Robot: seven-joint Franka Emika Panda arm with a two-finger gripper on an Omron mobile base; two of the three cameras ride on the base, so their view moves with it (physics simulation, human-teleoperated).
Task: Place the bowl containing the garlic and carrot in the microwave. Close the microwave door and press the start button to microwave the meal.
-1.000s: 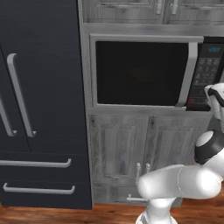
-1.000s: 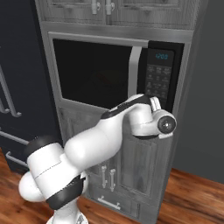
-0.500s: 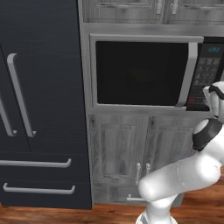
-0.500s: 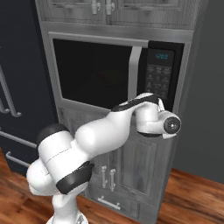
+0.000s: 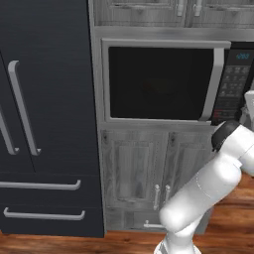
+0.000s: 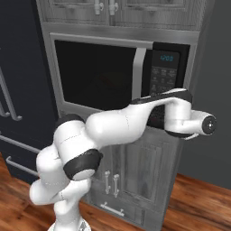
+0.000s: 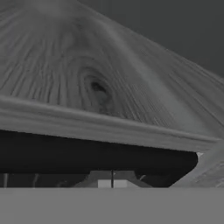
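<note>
Closed claw (image 7: 112,183) hovers at the keypad panel (image 6: 163,85), three o'clock of the shut microwave door (image 5: 161,82); its rigid buttons need only a fingertip press.

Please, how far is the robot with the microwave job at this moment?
Done: the microwave door looks closed, flush in its frame. The dark glass hides the inside, so the bowl cannot be confirmed. In hand: the arm reaches to the lower end of the keypad panel, and the gripper is shut, close against the cabinet front. Left: pressing the start button; whether it is already pressed cannot be told.
</note>
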